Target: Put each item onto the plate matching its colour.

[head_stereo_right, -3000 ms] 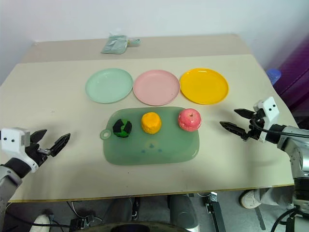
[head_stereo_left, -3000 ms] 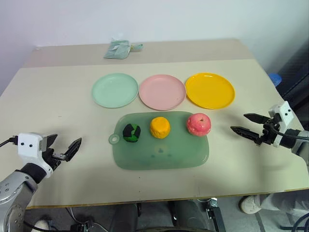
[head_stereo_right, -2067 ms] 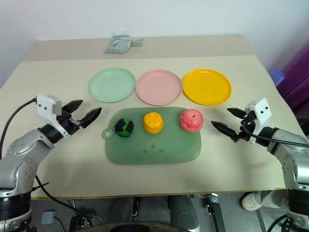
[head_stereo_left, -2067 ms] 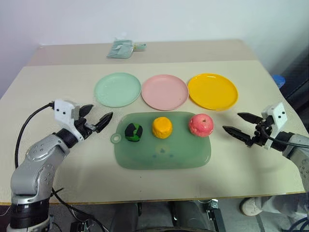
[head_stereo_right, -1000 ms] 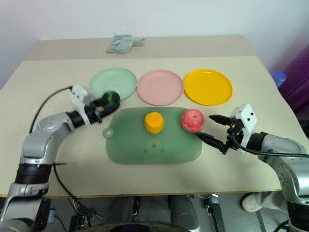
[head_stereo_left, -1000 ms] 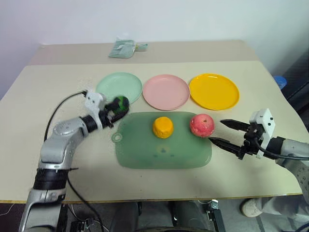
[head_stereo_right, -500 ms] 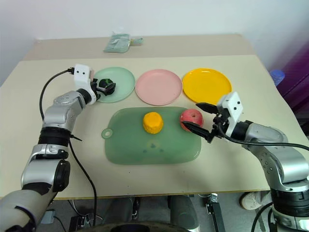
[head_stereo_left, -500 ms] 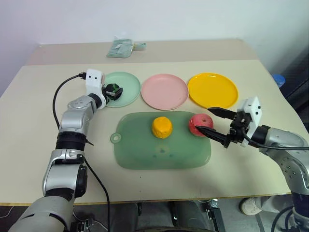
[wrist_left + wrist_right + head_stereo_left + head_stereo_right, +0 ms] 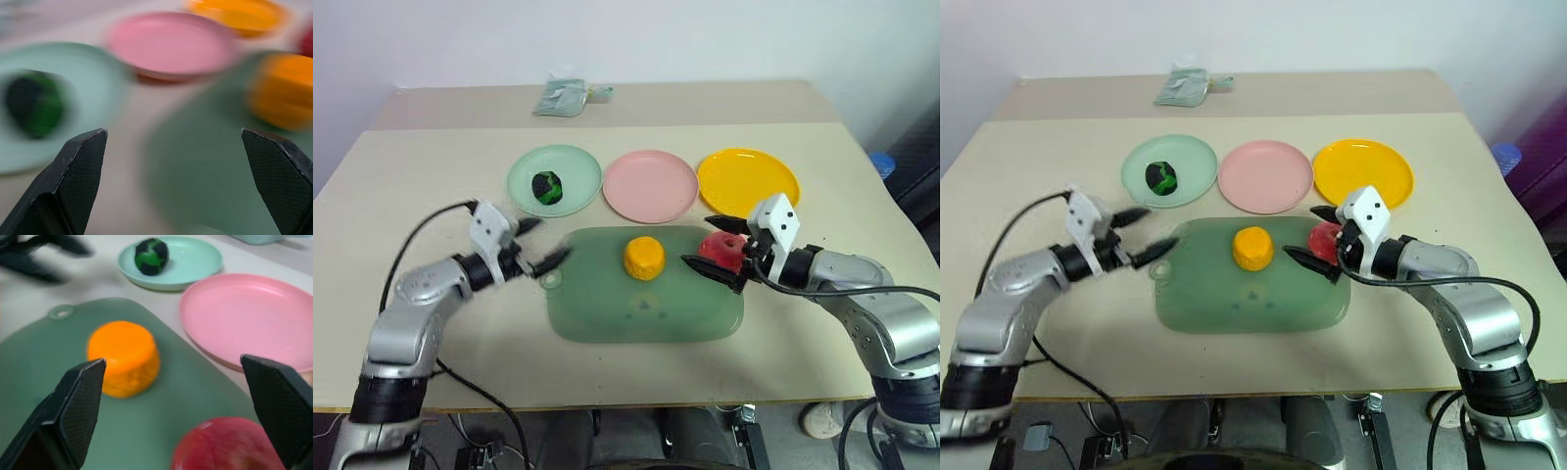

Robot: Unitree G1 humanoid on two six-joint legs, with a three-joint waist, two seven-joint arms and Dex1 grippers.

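The green-and-black ball lies on the mint green plate. Beside it, the pink plate and the yellow-orange plate hold nothing. On the green tray sit the orange-yellow fruit and the pink-red apple. My right gripper is open, with one finger on each side of the apple and no contact visible; the apple also lies low between those fingers in the right wrist view. My left gripper is open and empty at the tray's left end, short of the mint plate.
A folded pale green packet lies at the back of the table. A blue object shows past the table's right edge. The tray's handle hole lies just below my left gripper.
My left gripper let go of the ball on the mint plate and drew back to the tray's left end. My right gripper moved left until its fingers flanked the apple.
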